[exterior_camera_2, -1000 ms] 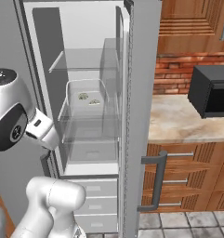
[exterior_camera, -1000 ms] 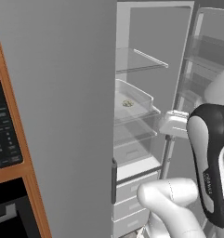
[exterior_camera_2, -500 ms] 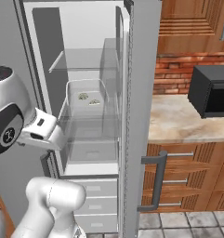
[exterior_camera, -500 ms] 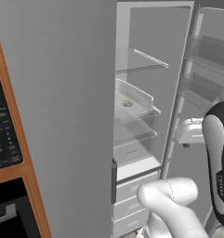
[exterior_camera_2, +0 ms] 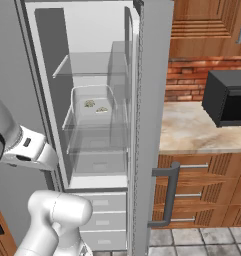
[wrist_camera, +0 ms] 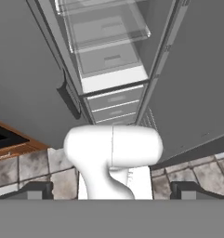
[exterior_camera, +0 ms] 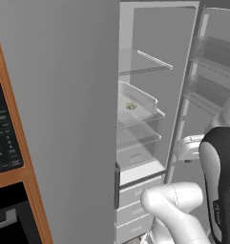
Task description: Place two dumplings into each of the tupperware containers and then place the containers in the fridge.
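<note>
The fridge stands open, and its white inside has glass shelves and lower drawers. On the middle shelf rests a white tupperware container with two beige dumplings in it; the same container holds a dumpling in the left base view. My hand hangs in front of the open fridge, below that shelf and apart from it, and it also shows in the right base view. My gripper is open, fingertips wide apart with nothing between them. It looks at the fridge drawers.
The open fridge door stands edge-on to my right, with door racks on it. A black oven panel in wood is on the left. A black microwave sits on the stone counter above wooden drawers.
My hand has drawn back from the fridge shelves and sunk lower, staying open. The container with its dumplings has stayed on the shelf.
</note>
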Controlling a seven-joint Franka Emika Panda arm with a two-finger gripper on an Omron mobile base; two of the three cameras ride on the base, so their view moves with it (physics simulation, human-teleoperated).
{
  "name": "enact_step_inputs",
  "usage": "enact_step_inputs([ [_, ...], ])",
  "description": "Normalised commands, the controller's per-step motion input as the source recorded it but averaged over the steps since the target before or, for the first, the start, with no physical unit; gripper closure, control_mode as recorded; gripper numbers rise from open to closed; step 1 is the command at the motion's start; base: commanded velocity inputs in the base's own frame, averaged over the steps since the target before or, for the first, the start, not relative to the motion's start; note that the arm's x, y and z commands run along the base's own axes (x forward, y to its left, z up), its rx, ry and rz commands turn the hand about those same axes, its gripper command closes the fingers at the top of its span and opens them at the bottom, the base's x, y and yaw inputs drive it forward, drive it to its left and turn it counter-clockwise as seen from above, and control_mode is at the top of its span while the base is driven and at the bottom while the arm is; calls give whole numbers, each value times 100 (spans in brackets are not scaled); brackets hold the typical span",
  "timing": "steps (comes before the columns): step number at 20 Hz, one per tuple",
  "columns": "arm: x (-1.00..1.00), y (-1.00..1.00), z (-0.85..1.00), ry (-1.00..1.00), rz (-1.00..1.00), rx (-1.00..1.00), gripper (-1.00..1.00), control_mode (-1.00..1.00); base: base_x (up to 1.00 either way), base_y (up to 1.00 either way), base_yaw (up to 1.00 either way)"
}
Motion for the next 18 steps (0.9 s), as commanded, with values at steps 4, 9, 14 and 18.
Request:
enact_step_inputs([
  [4,0,3,0,2,0,0,-100,100,0,0,0],
  [9,0,0,0,0,0,0,-100,100,-68,-1,-2],
  [14,0,0,0,0,0,0,-100,100,-91,16,-31],
  [18,0,0,0,0,0,0,-100,100,-66,12,-93],
])
